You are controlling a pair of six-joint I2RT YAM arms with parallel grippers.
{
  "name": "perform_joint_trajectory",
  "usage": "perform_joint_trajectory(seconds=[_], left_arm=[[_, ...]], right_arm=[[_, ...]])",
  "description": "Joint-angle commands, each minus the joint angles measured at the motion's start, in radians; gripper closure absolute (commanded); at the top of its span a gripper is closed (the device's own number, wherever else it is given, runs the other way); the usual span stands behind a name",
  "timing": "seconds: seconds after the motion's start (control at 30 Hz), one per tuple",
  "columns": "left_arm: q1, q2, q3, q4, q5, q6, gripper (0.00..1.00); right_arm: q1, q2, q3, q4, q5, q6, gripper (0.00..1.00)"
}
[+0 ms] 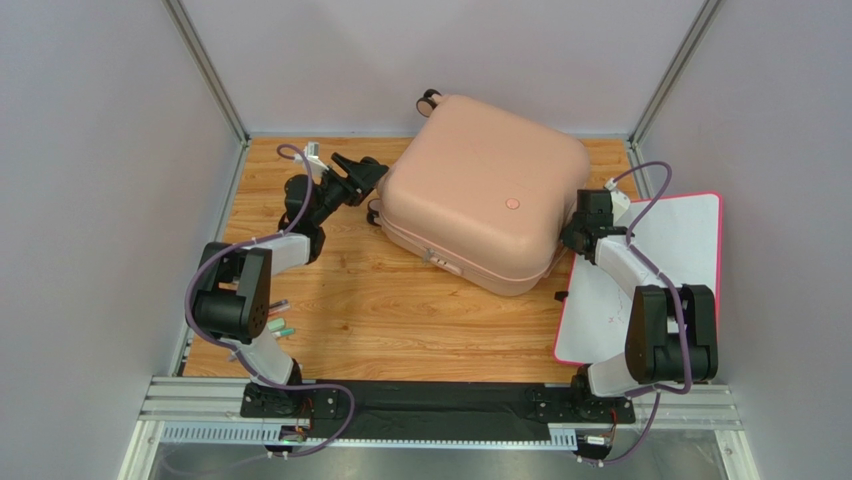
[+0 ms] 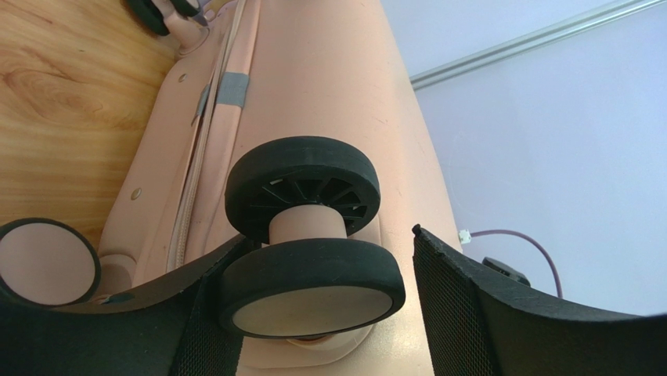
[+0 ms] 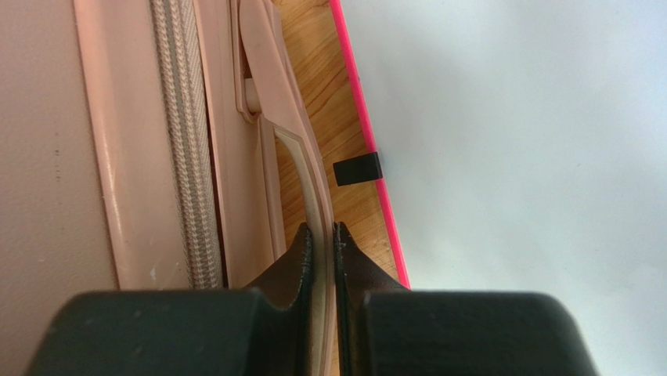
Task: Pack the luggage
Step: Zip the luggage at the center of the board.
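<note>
The luggage (image 1: 480, 190) is a pale pink hard-shell suitcase lying shut and skewed on the wooden table, with one caster wheel (image 1: 429, 101) sticking up at the back. My left gripper (image 1: 372, 178) is at its left corner. In the left wrist view the gripper (image 2: 325, 239) stands open around a black double caster wheel (image 2: 313, 274); the left finger touches the wheel and the right finger stands a little off it. My right gripper (image 1: 573, 233) is at the luggage's right side. The right wrist view shows the gripper (image 3: 321, 229) shut on the thin pink side handle (image 3: 309, 180).
A flat white board with a pink rim (image 1: 650, 290) lies right of the luggage, partly under my right arm, with a small black clip (image 3: 358, 168) on its edge. A few markers (image 1: 278, 325) lie by my left arm's base. Grey walls enclose the table on three sides.
</note>
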Motion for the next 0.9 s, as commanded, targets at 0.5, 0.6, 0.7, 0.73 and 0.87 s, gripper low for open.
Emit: perform_joint_trajectory(seconds=[0.5,0.6,0.7,0.73,0.87], left_arm=[[-0.021,-0.063,0.052,0.108,0.033,0.075,1.0],[-0.022,-0.125,0.044,0.106,0.029,0.089,1.0],[-0.022,-0.178,0.033,0.106,0.026,0.097,1.0],[-0.022,-0.2,0.027,0.105,0.026,0.098,1.0],[-0.022,-0.232,0.009,0.099,0.03,0.097,1.0]], right_arm=[[0.001,0.068,-0.051,-0.104,-0.022,0.0,1.0],[0.001,0.074,-0.047,-0.106,-0.022,0.001,1.0],[0.003,0.076,-0.044,-0.107,-0.024,0.001,1.0],[0.001,0.079,-0.042,-0.109,-0.022,0.003,1.0],[0.001,0.082,-0.033,-0.116,-0.019,-0.002,1.0]])
